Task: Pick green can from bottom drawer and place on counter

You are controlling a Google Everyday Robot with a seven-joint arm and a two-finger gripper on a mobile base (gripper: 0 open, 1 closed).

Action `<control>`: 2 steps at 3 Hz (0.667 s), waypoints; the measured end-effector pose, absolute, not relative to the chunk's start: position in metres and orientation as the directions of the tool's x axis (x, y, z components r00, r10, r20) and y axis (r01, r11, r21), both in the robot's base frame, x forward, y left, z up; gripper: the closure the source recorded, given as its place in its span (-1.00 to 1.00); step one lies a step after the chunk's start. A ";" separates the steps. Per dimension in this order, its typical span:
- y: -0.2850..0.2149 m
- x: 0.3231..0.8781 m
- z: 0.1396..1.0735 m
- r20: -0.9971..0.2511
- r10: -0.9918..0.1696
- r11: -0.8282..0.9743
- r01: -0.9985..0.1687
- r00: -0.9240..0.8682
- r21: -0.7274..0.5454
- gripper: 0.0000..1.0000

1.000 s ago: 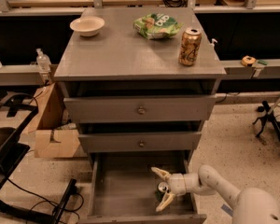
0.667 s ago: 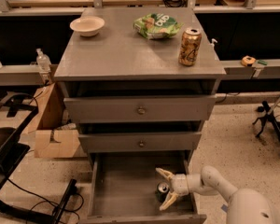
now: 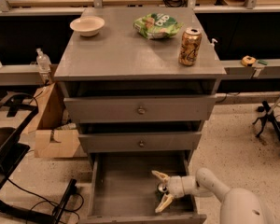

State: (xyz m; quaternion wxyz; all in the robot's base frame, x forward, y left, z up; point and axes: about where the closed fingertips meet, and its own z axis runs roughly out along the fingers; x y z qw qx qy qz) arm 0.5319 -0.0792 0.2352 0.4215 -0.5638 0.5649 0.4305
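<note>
Well above my fingers (image 3: 159, 175), the counter (image 3: 121, 55) is a grey surface carrying a snack bag (image 3: 156, 25), a bowl (image 3: 87, 25) and a gold can (image 3: 190, 46). All around them is the pulled-out bottom drawer (image 3: 116, 190). My gripper (image 3: 157, 192) reaches in from the right, fingers released and spread wide. Between them stands the green can (image 3: 161, 189); I cannot tell whether they touch it.

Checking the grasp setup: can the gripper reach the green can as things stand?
Likely yes: the bottom drawer stands open, and the gripper is inside it, fingers open either side of the can, nothing visibly in between.
</note>
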 end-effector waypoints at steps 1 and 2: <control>-0.088 0.533 0.211 -0.945 -0.323 0.000 -0.999 -0.047 0.050 -1.00; -0.098 0.536 0.209 -0.933 -0.355 0.008 -0.998 -0.059 0.061 -1.00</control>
